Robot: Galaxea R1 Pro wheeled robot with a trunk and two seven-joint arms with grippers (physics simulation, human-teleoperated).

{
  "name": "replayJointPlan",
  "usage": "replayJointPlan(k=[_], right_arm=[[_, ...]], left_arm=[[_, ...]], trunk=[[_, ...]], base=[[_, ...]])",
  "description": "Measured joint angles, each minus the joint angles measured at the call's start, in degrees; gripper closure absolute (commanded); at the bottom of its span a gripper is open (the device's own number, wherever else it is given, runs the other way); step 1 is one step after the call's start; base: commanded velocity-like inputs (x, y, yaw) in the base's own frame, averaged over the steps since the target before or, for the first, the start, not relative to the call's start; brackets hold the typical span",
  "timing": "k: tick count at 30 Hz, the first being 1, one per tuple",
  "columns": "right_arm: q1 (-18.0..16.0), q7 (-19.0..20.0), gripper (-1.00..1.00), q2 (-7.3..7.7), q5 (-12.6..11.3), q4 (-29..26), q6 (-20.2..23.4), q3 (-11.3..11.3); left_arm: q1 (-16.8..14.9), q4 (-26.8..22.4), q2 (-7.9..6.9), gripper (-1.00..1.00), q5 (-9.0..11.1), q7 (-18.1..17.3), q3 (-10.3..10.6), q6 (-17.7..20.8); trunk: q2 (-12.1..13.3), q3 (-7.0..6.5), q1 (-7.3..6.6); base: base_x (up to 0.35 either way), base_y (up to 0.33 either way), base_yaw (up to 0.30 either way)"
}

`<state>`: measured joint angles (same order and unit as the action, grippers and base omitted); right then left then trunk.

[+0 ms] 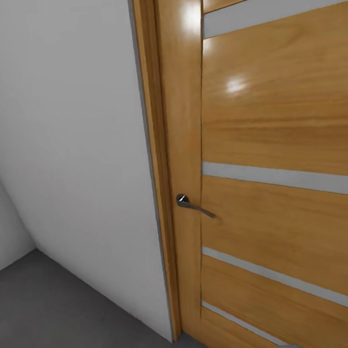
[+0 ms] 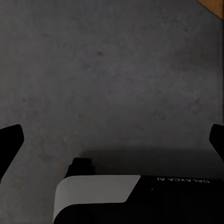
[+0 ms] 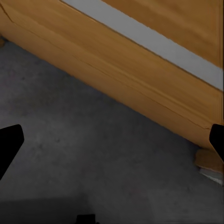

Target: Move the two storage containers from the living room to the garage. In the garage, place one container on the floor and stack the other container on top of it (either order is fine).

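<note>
straight ahead in the head view stands a tall wooden door (image 1: 279, 187), honey-coloured and glossy, crossed by pale grey horizontal strips (image 1: 283, 176). its frame (image 1: 158, 164) runs down the middle of the picture, and left of the frame is a plain white wall (image 1: 68, 140) that meets another white wall at the far left. below them lies the floor (image 1: 54, 317), dark grey, rough concrete, reaching the foot of the door. a small metal lever handle (image 1: 193, 205) sits at the door's left edge, about halfway up, its lever angled slightly downward to the right.

the right wrist view looks down at the same grey floor (image 3: 93, 154) and the bottom of the door (image 3: 140, 60), with one grey strip crossing it. the right gripper (image 3: 112, 140) has its jaws spread wide, only the dark tips at the two picture edges, nothing between them.

the left wrist view looks at bare floor (image 2: 112, 79), with a sliver of wood in one corner. the left gripper (image 2: 112, 140) is likewise spread wide and holds nothing; part of the robot's black and white body (image 2: 140, 198) shows beneath it.

no storage container is in sight.
</note>
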<state>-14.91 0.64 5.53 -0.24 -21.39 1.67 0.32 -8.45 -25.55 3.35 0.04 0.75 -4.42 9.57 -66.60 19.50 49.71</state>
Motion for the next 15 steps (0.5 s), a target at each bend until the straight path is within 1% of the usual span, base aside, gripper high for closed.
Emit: replayJointPlan(k=[5, 8, 10, 11, 12, 13, 14, 15], right_arm=[[0.02, 0.00, -1.00, 0.00, -0.08, 0.17, -0.03, 0.00], [0.11, 0.00, -1.00, -0.01, -0.25, 2.44, -1.15, -0.06], [0.22, 0.00, -1.00, 0.00, -0.32, 5.20, -3.79, -0.07], [0.29, 0.00, -1.00, 0.00, -0.32, 7.69, -6.46, -0.08], [0.35, 0.00, -1.00, 0.00, -0.25, 12.37, -10.86, -0.09], [0.37, 0.00, -1.00, 0.00, -0.16, 16.20, -13.72, -0.09], [0.38, 0.00, -1.00, 0.00, -0.14, 18.14, -15.09, -0.08], [0.56, 0.00, -1.00, 0.05, -0.18, 20.92, -17.50, -0.09]], left_arm=[[0.00, -0.01, -0.06, -1.00, -0.11, 0.03, -0.01, 0.01], [0.00, 0.02, -0.20, -1.00, -0.13, -0.01, -0.01, 0.01], [0.00, 0.01, -0.40, -1.00, -0.13, -0.03, 0.00, 0.00], [0.00, 0.02, -0.47, -1.00, -0.11, -0.04, 0.00, 0.01], [0.00, 0.02, -0.53, -1.00, -0.12, -0.05, 0.00, 0.01], [0.00, 0.02, -0.56, -1.00, -0.12, -0.05, 0.00, -0.01], [0.00, 0.03, -0.57, -1.00, -0.13, -0.05, 0.00, -0.01], [0.00, 0.03, -0.58, -1.00, -0.13, -0.05, 0.00, -0.03]], trunk=[[0.00, 0.00, -0.01], [0.00, -0.06, 0.00], [0.00, -0.11, 0.01], [0.00, -0.14, 0.01], [0.00, -0.16, 0.01], [0.00, -0.18, 0.01], [0.00, -0.22, 0.01], [0.00, -0.24, 0.01]], base=[[0.214, 0.128, -0.278], [0.145, 0.087, -0.276], [0.059, 0.035, -0.275], [0.023, 0.014, -0.275], [0.015, 0.009, -0.275], [0.012, 0.007, -0.274], [0.008, 0.005, -0.273], [0.005, 0.003, -0.270]])
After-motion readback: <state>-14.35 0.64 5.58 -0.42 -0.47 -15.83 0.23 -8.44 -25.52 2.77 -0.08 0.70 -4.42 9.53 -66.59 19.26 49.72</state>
